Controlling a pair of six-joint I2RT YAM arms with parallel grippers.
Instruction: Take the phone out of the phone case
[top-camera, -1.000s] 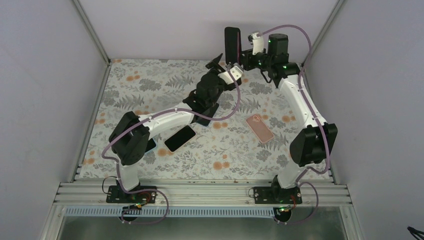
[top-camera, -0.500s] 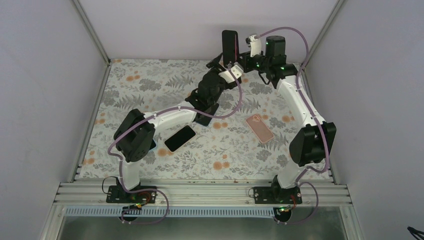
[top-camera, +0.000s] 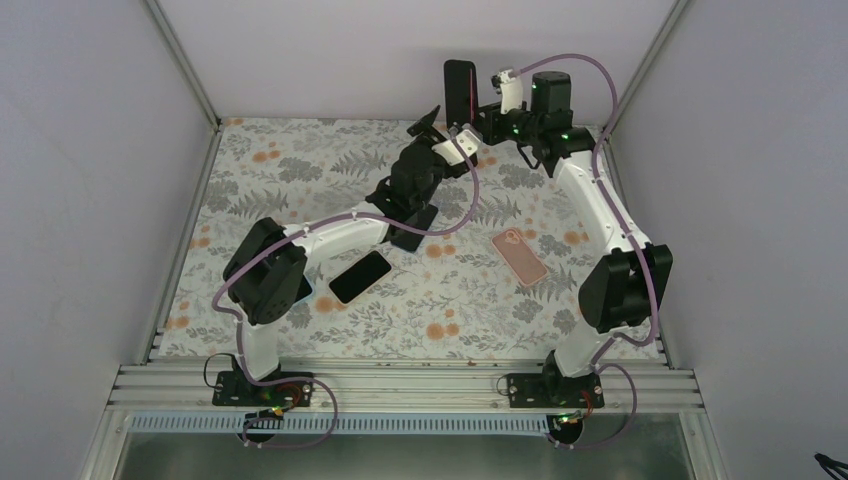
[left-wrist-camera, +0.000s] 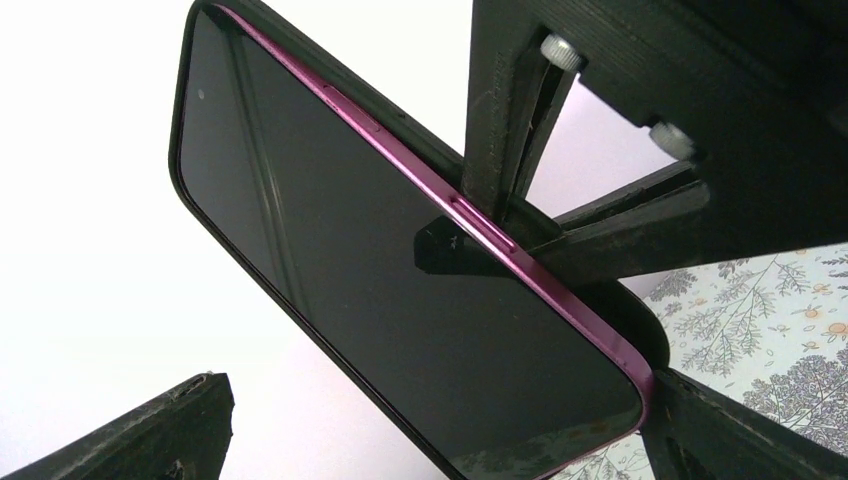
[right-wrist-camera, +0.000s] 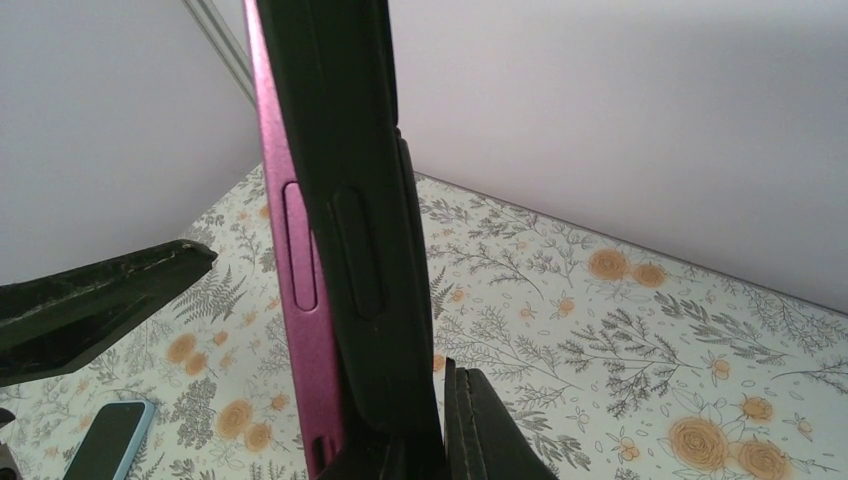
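The right fingers (left-wrist-camera: 505, 130) are clamping the phone (top-camera: 461, 88) in mid-air. It is standing upright at 12 o'clock over the far edge of the desk (top-camera: 300, 160), close to the back wall (top-camera: 350, 60). The phone has a magenta edge and is sitting partly out of its black case (right-wrist-camera: 350, 200), one long edge bare, but it is not yet fully out.

The left fingers (left-wrist-camera: 170, 435) are spread wide and holding nothing. They are hovering just at 7 o'clock of the phone, facing its dark screen. Whether one of them is touching the phone's lower corner cannot be told.

This looks like the approach to the peeling step. The next move likely calls for the left fingers to close on a free end and pull phone and case apart while the right fingers are holding firm. The right fingers appear to be pinching phone and case together, which could resist the pull.

Room is tight toward the wall at 12 o'clock and open toward 6 o'clock. Lying flat well below are a pink case (top-camera: 520, 256) at 4 o'clock of the desk's middle and a second phone (top-camera: 360, 277) at 8 o'clock.
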